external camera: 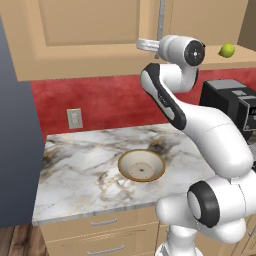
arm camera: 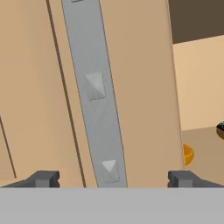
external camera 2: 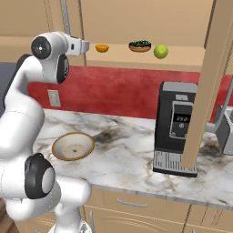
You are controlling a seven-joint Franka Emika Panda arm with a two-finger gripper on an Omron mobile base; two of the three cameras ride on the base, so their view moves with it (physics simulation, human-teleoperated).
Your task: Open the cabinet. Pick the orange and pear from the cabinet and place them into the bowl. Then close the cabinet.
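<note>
Gripper [arm camera: 113, 178] spread wide, holding nothing, fingertips [arm camera: 43, 178] straddling the silver bar handle [arm camera: 97, 94] of the left cabinet [arm camera: 140, 87] door. Handle's long axis runs vertical. Right door [external camera 2: 207, 86] swung open. On the shelf: orange [external camera 2: 102, 48], chocolate donut [external camera 2: 139, 45], pear [external camera 2: 160, 51]. Bowl [external camera: 141, 165] upright on the marble counter [external camera: 85, 170] below.

Even, bright rendered light, soft shadows, slightly coarse, no glare.
</note>
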